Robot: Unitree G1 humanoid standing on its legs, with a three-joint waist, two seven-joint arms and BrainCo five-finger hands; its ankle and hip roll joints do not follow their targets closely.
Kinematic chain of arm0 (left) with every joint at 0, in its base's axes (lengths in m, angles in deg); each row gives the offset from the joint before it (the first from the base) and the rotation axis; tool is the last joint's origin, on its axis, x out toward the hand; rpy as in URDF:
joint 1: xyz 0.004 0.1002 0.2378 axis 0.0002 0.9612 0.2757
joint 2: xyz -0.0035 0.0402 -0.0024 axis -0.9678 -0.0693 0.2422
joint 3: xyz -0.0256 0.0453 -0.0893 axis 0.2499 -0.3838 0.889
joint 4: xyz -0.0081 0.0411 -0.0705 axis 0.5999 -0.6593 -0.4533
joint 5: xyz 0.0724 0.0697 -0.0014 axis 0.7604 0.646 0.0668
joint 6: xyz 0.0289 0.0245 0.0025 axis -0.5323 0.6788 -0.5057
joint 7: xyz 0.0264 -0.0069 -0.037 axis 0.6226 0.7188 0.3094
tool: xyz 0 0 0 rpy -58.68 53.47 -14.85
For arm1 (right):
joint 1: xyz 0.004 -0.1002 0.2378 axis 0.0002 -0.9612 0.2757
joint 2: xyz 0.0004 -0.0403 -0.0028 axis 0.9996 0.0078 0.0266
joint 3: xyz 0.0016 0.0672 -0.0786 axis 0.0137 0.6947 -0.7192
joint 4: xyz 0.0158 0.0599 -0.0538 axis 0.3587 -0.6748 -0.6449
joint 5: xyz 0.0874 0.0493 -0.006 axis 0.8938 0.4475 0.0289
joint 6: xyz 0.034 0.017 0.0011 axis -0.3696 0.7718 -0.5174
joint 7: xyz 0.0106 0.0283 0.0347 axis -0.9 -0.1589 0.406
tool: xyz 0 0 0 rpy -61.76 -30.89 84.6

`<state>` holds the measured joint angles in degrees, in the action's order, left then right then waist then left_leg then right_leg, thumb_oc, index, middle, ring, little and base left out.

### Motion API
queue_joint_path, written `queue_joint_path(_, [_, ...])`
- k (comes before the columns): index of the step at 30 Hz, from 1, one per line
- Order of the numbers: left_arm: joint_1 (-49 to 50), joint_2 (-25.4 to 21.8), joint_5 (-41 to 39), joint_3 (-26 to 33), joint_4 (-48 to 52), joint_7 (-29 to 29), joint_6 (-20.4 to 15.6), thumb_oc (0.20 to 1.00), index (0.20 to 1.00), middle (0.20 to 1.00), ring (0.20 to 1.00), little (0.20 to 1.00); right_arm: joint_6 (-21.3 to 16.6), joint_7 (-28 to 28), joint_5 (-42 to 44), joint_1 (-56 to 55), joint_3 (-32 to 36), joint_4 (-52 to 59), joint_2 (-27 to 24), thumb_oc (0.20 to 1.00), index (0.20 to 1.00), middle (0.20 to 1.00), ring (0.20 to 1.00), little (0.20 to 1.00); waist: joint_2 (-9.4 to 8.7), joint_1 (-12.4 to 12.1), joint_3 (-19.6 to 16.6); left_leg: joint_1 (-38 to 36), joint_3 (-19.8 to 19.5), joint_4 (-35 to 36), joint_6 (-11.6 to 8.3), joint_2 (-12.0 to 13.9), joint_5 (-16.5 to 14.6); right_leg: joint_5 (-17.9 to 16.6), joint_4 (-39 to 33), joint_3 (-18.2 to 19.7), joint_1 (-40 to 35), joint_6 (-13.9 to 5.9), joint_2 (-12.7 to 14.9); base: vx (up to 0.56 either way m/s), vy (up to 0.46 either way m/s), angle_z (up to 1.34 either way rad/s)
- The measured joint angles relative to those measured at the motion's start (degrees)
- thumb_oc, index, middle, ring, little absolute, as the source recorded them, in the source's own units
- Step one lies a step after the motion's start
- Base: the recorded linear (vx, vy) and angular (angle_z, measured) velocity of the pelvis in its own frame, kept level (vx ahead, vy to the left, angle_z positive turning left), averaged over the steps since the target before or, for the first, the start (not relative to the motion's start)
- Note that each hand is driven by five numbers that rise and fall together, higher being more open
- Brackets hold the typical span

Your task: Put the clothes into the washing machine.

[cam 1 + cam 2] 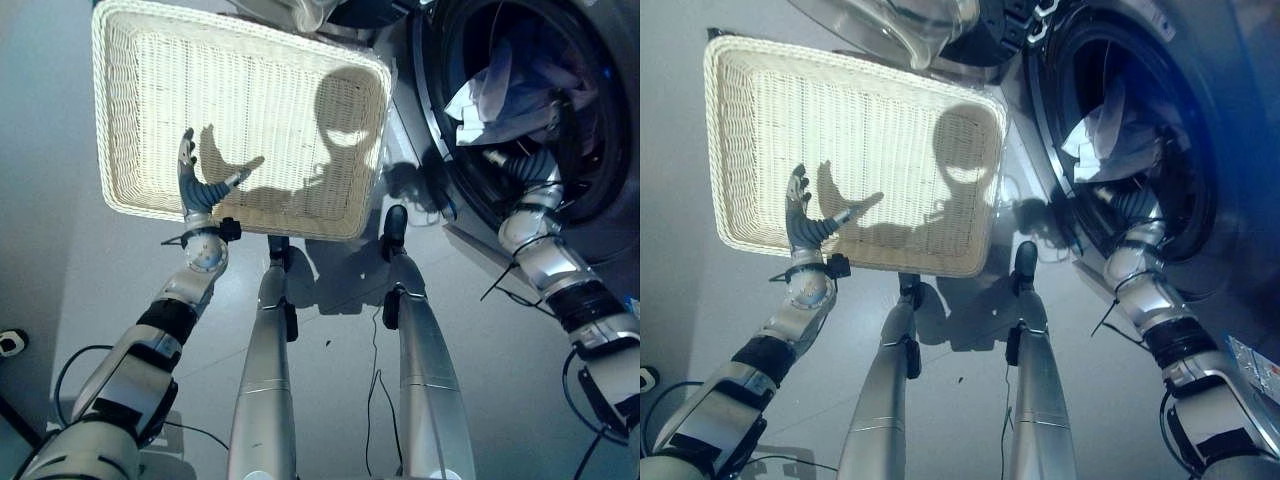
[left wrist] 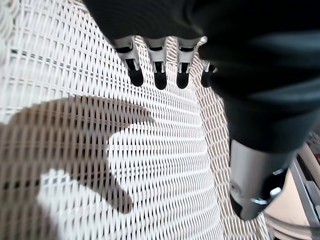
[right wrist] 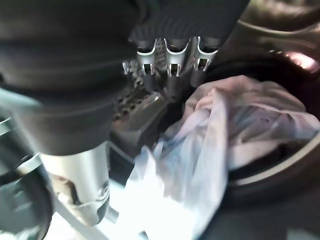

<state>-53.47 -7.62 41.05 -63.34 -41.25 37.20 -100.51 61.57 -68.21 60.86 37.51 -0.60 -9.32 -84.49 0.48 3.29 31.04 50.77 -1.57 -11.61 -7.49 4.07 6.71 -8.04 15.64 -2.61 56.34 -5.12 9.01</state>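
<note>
The left hand hovers over the near edge of the white wicker basket, its fingers straight and spread, thumb held well apart, holding nothing. In the left wrist view the dark fingertips hang above the basket's woven floor, a tight ribbed weave of pale strands with the hand's shadow cast across it. The basket is a shallow rectangle with rounded corners and a rolled rim, lying on a smooth grey floor.

The right hand reaches into the round opening of the washing machine. Its fingers run forward toward the drum, their tips in view beside the clothes, spread open and holding nothing. The clothes are a crumpled bundle of thin pale fabric, white to light pink, lying inside the drum and spilling over the lower lip of the opening, just beside the fingers. In the head views they show as a pale heap in the dark drum, above the right wrist.

The machine is dark grey, with a thick dark ring round the opening. Its open door, clear and bulging, shows at the far edge beyond the basket. No writing can be read.
</note>
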Motion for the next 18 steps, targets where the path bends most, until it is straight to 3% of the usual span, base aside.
queue_joint_path(9, [8.63, 2.98, 2.31, 0.32, -0.35, -4.3, 1.54, 1.0, 1.0, 1.0, 1.0, 1.0, -6.92, 7.99, -4.96, -9.92, -5.12, 2.09, 4.43, 1.0, 1.0, 1.0, 1.0, 1.0, -0.05, 0.14, -0.01, -13.16, 1.35, 4.81, 0.01, 0.49, 0.01, 1.05, -2.54, -0.11, -11.73, -0.38, -0.21, -0.02, 0.002, -0.02])
queue_joint_path(11, [8.63, 2.98, 2.31, 0.32, -0.35, -4.3, 1.54, 1.0, 1.0, 1.0, 1.0, 1.0, -6.92, 7.99, -4.96, -9.92, -5.12, 2.09, 4.43, 1.0, 1.0, 1.0, 1.0, 1.0, -0.05, 0.14, -0.01, -13.16, 1.35, 4.81, 0.01, 0.49, 0.01, 1.05, -2.54, -0.11, -11.73, -0.38, -0.21, 0.0, 0.0, 0.0])
queue_joint_path(12, [12.73, 3.51, 3.45, 1.32, -0.66, -6.33, 1.55, 1.0, 1.0, 1.0, 1.0, 1.0, -8.97, 9.69, -5.62, -14.35, -5.34, 1.9, 5.97, 1.0, 1.0, 1.0, 1.0, 1.0, 0.0, -0.1, -0.08, -19.16, 1.49, 7.02, -0.01, 0.95, 0.04, 1.37, -4.26, -0.52, -17.56, -0.53, -0.57, -0.03, -0.029, -0.02])
queue_joint_path(18, [20.47, 4.01, 4.61, 1.99, -4.96, -12.69, 3.24, 1.0, 1.0, 1.0, 1.0, 1.0, -14.65, 17.67, -5.33, -21.84, -7.82, 1.5, 5.98, 1.0, 1.0, 1.0, 1.0, 1.0, 0.09, -1.29, -0.44, -33.14, 2.77, 11.6, 0.02, 1.43, 0.06, 1.7, -7.97, -3.21, -30.86, -0.58, -0.51, 0.01, 0.015, -0.03])
